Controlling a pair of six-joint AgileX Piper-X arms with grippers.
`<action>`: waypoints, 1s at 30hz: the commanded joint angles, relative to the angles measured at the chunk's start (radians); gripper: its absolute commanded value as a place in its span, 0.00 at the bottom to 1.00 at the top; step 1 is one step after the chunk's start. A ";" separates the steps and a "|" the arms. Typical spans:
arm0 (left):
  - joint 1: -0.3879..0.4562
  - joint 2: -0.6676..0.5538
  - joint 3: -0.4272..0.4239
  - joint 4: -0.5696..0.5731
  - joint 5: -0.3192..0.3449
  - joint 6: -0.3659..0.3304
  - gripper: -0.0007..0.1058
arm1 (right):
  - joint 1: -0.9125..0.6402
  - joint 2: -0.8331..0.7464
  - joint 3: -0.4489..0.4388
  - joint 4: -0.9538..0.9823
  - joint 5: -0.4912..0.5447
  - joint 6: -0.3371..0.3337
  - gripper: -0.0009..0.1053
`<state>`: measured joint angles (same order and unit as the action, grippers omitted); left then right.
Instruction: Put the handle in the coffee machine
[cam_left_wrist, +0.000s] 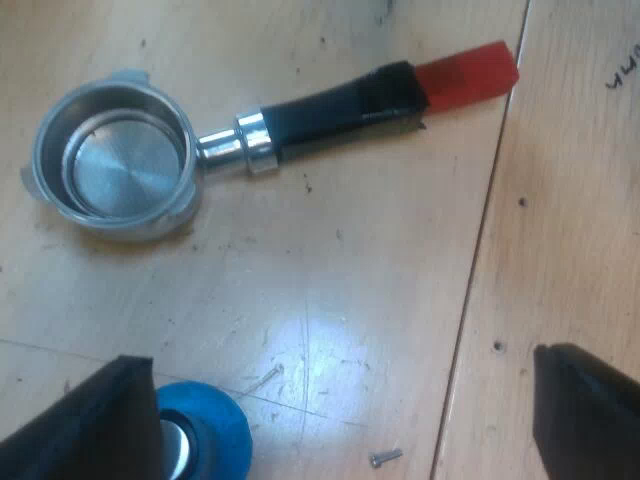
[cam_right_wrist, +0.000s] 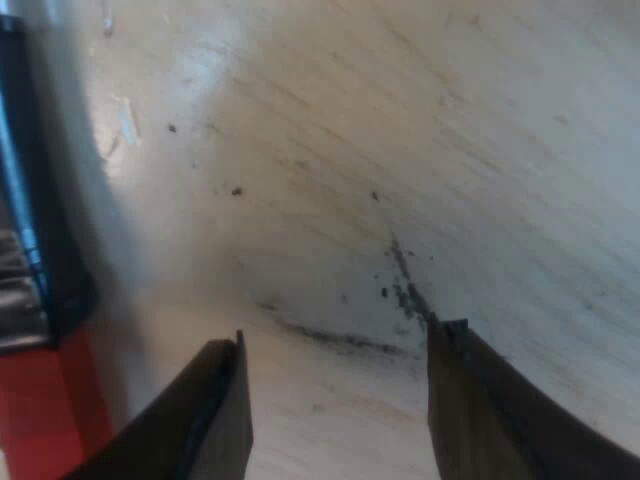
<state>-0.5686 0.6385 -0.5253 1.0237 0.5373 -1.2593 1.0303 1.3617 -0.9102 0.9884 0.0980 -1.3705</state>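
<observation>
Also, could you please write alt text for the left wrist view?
A metal holder with a dark, red-ended handle lies loose on the wooden table; the open left gripper hovers above, a blue tamper beside one finger.

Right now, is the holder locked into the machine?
No, the holder lies loose on the table, near the tamper.

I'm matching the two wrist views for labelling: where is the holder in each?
Left wrist view: holder lies loose on the table, beyond the open left gripper and tamper.
Right wrist view: apparently its red end, beside the open right gripper.
Shared landmark: the red end.
</observation>
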 joint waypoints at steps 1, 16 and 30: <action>-0.002 -0.002 -0.002 -0.013 -0.002 0.001 0.74 | 0.001 0.036 -0.003 0.000 -0.034 0.005 0.37; 0.021 -0.002 -0.002 -0.023 -0.010 0.001 0.74 | 0.109 0.137 -0.003 -0.143 -0.104 0.036 0.01; 0.087 -0.002 -0.002 0.012 -0.051 0.004 0.74 | 0.208 0.227 -0.006 -0.455 -0.212 0.177 0.01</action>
<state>-0.4889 0.6385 -0.5259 1.0243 0.4929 -1.2580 1.2371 1.5715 -0.9128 0.5753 -0.0931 -1.2108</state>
